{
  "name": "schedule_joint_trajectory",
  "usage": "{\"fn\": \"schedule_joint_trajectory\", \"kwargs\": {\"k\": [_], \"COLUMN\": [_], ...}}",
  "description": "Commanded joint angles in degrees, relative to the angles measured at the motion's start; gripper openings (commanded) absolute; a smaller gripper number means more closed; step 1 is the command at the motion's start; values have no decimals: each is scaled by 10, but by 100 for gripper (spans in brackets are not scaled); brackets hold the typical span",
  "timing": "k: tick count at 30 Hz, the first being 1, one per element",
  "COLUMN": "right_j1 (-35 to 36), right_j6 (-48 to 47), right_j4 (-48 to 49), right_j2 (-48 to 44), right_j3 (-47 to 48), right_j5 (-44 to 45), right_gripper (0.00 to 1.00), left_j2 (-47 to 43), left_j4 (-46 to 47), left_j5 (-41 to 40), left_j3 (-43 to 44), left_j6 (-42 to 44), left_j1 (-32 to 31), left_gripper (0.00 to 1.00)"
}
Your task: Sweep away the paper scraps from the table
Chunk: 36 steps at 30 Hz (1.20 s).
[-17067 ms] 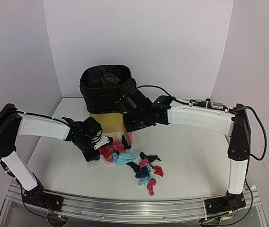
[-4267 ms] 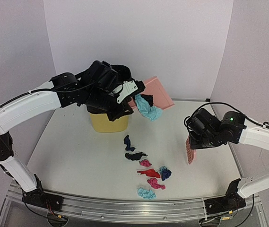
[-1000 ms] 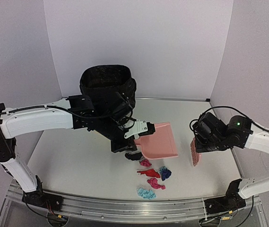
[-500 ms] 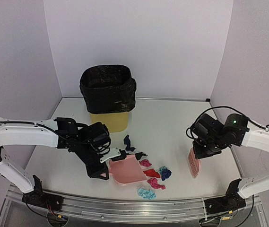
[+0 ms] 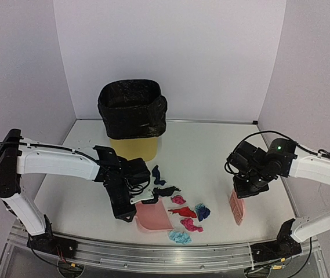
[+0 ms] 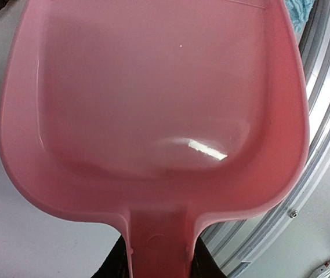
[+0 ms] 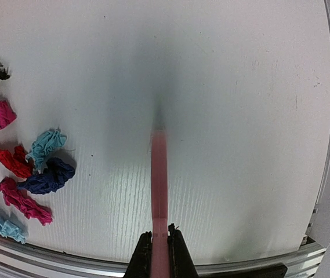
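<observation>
Pink plastic is filling the left wrist view: the dustpan (image 6: 153,116) is sitting empty, its handle clamped between the fingers of the left gripper (image 6: 158,263). A black scrap is showing past the far corner of its mouth and a light blue one past the near corner, by the rail (image 6: 327,87). From above, the pan is lying low on the table (image 5: 222,145) near the front edge, its mouth facing right and sitting just beside the paper scraps (image 5: 183,212). These are lying in a loose cluster at the near middle of the table: navy and black farthest, then pink, red, a blue-and-navy pair, another pink, and light blue nearest. Compared with half a second ago, the pan is sitting a little nearer the rail, and the left wrist is standing further right, on the near side of the black-lined bin (image 5: 132,110); the scraps are lying where they were. The right gripper (image 5: 247,186) is pinching the brush (image 5: 236,207) by its handle, bristles hanging down well right of the cluster, slightly lower than before; whether they are touching the table I cannot tell
</observation>
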Motion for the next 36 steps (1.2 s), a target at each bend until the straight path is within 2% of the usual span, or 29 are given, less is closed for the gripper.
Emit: {"fn": "schedule_joint_trajectory", "kwargs": {"k": [1, 4, 10, 28, 36], "right_j1": [-2, -2, 3, 104, 115], "right_j6": [17, 28, 34, 34, 29], "right_j4": [-12, -11, 7, 136, 143], "right_j2": [12, 29, 102, 355, 372], "right_j3": [27, 43, 87, 294, 341], "right_j5": [-11, -26, -91, -206, -207], "right_gripper": [0, 0, 0, 0, 0], "left_j2": [4, 28, 52, 65, 42], "left_j4": [-38, -61, -34, 47, 84], "left_j5": [-31, -56, -64, -51, -30], "left_j3": [20, 24, 15, -19, -44], "left_j6": [30, 32, 57, 76, 69], "left_j1": [0, 0, 0, 0, 0], "left_gripper": [0, 0, 0, 0, 0]}}
